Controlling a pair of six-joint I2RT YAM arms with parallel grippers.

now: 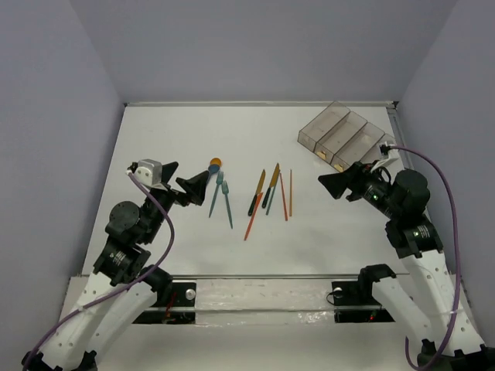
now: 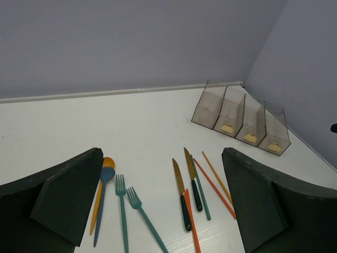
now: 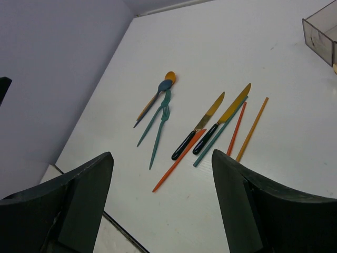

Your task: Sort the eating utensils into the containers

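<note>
Plastic utensils (image 1: 259, 193) are all lying loose on the tabletop (image 1: 178, 139), well apart from the containers (image 1: 344, 135), so with left end effector (image 1: 193, 185) and right end effector (image 1: 334, 184) gaping empty, I'm judging sorting unstarted.

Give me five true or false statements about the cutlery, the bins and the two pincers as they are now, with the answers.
1. The left pincer and right pincer are both open and empty. True.
2. The two knives lie side by side on the table. True.
3. The four bins have forks in them. False: no utensil shows in them, and the two teal forks lie on the table.
4. The bins stand at the table's far left corner. False: they stand at the far right, on the right pincer's side.
5. The blue spoon and orange spoon lie together beside the forks. True.
</note>
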